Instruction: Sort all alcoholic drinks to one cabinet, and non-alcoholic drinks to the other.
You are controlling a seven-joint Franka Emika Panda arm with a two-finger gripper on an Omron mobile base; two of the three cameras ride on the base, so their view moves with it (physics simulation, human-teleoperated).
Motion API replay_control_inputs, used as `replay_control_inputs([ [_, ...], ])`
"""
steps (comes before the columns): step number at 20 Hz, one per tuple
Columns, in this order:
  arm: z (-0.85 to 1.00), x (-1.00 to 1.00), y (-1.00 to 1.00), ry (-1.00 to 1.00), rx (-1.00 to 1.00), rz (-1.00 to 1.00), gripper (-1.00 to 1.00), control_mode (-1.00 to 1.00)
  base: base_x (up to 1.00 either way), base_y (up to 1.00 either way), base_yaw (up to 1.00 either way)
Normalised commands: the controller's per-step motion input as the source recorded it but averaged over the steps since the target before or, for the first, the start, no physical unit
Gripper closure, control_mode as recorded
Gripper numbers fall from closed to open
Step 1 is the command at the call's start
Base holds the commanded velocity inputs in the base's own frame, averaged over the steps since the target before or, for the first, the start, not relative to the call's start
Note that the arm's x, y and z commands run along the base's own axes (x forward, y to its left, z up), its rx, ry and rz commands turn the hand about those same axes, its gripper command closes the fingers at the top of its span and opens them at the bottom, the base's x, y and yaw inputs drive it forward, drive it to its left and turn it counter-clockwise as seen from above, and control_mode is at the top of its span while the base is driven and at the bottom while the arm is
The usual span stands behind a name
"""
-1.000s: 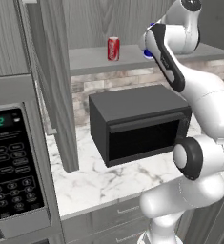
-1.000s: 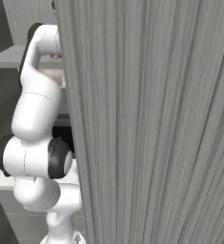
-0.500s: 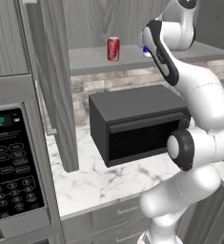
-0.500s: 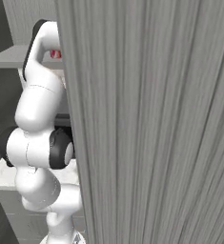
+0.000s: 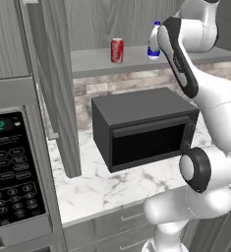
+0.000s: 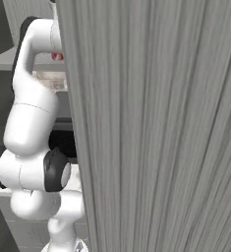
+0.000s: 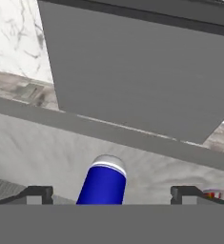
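Note:
The red soda can (image 5: 117, 50) stands on the open cabinet's grey shelf (image 5: 92, 61). To its right on the same shelf stands the white bottle with blue label (image 5: 154, 42), partly behind my forearm. The hand view looks down on that bottle (image 7: 103, 183), upright on the shelf, and a bit of the can (image 7: 214, 194) shows at the right edge. My gripper (image 7: 111, 193) is open, fingertips wide to either side of the bottle and clear of it. The green and amber bottles are out of view.
A dark oven with its door shut sits on the marble counter (image 5: 102, 189) under the shelf. A built-in microwave panel (image 5: 16, 172) stands at left. An open cabinet door (image 5: 60, 88) hangs left of the shelf, and another door (image 6: 156, 128) blocks the right base view.
My arm has drawn back and up from the shelf, so more of the white bottle shows beside the forearm. The can and bottle have stayed in place.

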Motion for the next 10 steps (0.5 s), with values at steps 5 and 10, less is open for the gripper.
replay_control_inputs([
  [5,-0.46,-1.0,0.12,0.0,0.0,-0.11,-1.0,-1.0,0.0,0.0,0.0],
  [10,-0.5,-1.0,0.12,0.0,0.0,-0.16,-1.0,-1.0,0.0,0.0,0.0],
])
